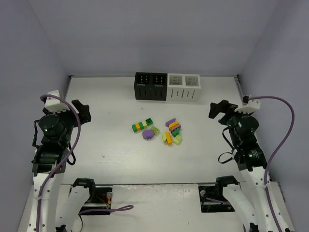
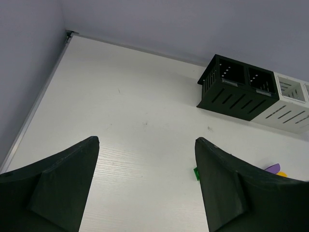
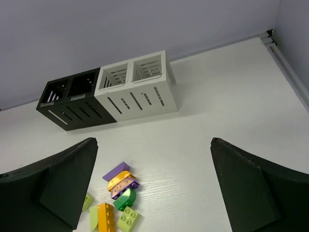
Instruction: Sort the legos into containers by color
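The legos (image 1: 157, 130) lie in a loose cluster at the table's middle: a joined green, yellow and lime strip (image 1: 142, 125), a purple piece (image 1: 148, 134), and a pile of purple, orange and green bricks (image 1: 172, 131). The pile shows in the right wrist view (image 3: 118, 193). The containers, two black bins (image 1: 150, 86) and two white bins (image 1: 184, 87), stand in a row at the back. My left gripper (image 1: 81, 112) is open and empty at the left. My right gripper (image 1: 219, 110) is open and empty at the right. A green brick edge (image 2: 196, 173) peeks past the left finger.
Grey walls enclose the table on the left, back and right. The table's metal edge strip (image 2: 34, 101) runs along the left side, and another (image 3: 285, 58) along the right. Both arm bases and cables sit at the near edge.
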Controlling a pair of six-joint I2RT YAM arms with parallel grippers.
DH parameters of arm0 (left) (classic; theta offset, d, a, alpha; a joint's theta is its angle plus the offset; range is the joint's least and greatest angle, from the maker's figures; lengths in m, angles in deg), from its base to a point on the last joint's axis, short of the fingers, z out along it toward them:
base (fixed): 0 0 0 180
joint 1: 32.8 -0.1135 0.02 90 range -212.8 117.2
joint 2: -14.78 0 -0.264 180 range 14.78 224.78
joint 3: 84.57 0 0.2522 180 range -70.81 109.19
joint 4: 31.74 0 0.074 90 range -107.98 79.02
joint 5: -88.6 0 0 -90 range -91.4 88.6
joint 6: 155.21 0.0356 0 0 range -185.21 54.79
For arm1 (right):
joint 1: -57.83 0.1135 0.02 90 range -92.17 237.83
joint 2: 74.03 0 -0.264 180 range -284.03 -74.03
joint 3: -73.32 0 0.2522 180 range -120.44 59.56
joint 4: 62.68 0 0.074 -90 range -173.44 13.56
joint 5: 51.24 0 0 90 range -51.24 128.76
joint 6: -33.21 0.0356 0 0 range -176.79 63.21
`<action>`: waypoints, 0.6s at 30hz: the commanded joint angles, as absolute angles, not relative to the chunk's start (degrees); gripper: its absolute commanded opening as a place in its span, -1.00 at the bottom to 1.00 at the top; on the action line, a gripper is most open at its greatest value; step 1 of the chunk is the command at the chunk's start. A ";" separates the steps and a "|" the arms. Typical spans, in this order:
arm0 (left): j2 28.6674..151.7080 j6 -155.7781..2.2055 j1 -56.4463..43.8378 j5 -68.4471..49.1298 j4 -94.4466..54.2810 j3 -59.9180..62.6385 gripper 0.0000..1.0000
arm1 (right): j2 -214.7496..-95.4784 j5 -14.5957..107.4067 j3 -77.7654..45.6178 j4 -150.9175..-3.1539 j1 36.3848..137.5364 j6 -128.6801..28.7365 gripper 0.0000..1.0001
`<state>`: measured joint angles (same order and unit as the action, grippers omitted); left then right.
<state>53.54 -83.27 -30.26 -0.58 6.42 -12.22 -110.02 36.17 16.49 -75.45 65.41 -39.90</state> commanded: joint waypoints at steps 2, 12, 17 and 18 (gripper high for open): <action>55.73 -84.01 -30.96 -1.40 5.48 -10.52 0.48 | -116.99 33.76 13.42 -74.67 65.66 -33.95 1.00; 57.14 -84.63 -31.05 -4.21 5.66 -10.25 0.48 | -134.05 39.22 12.80 -75.91 69.60 -30.25 1.00; 57.58 -84.81 -31.05 -4.12 5.75 -10.08 0.48 | -140.99 27.70 13.15 -76.00 80.32 -25.42 1.00; 57.58 -84.89 -31.05 -4.12 5.84 -10.16 0.48 | -141.70 27.08 13.33 -76.00 81.20 -24.10 1.00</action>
<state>57.15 -83.95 -30.63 -3.16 8.37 -12.22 -139.92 33.33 14.98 -78.33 78.61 -28.78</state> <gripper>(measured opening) 0.737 0.999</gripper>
